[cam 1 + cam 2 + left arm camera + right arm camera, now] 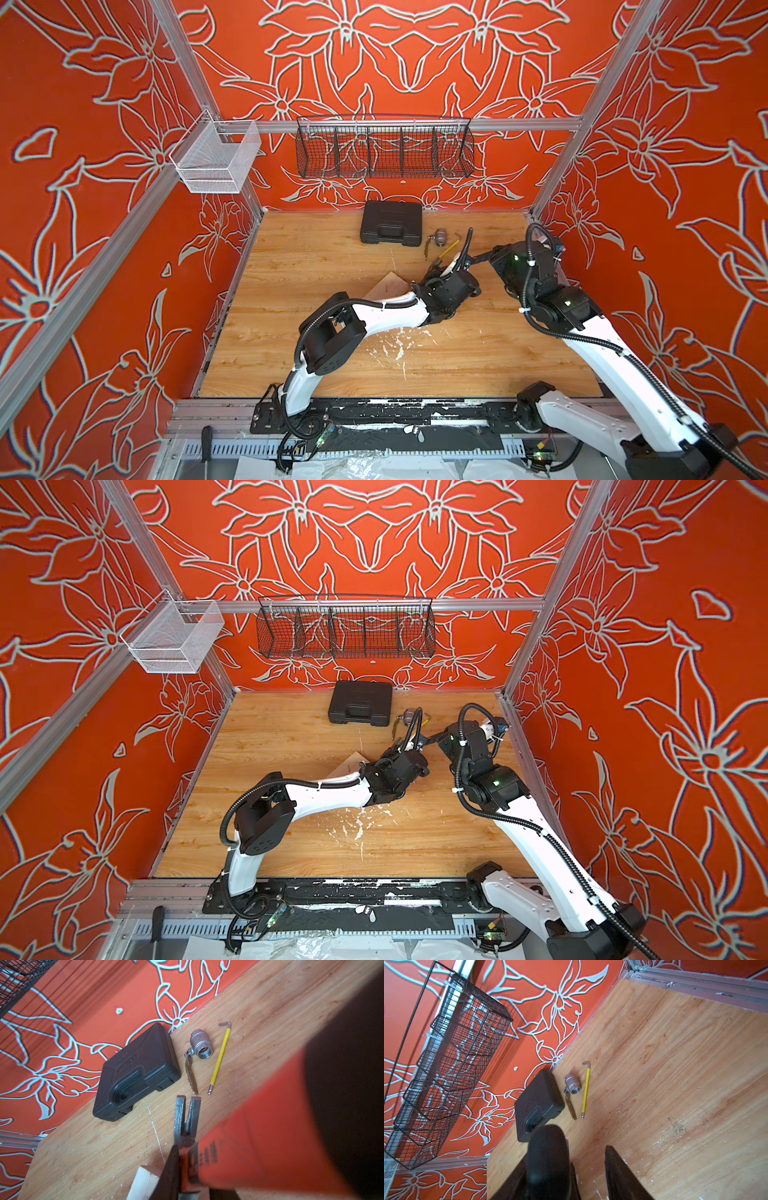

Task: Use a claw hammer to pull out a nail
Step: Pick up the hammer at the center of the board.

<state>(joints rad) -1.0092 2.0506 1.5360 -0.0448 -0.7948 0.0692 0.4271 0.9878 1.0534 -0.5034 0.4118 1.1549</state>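
Note:
The claw hammer shows in the left wrist view: its forked steel claw [187, 1118] points out over the table and its orange shaft [259, 1147] fills the near side, blurred. My left gripper [195, 1178] is shut on the shaft just behind the head, above a pale wood block [145, 1182]. In the right wrist view the hammer's black rubber end [548, 1157] lies against one finger of my right gripper [588, 1159], with a gap to the other finger [618, 1174], so the jaws stand open. In both top views the grippers [440, 270] [473, 259] meet mid-table. The nail is hidden.
At the back stand a black case [390, 228], a steel valve [441, 237] with a lever handle, and a yellow hex key [446, 249]. A wire basket [384, 149] and a white mesh bin [216, 160] hang above. A black-handled screwdriver [206, 442] lies on the front rail.

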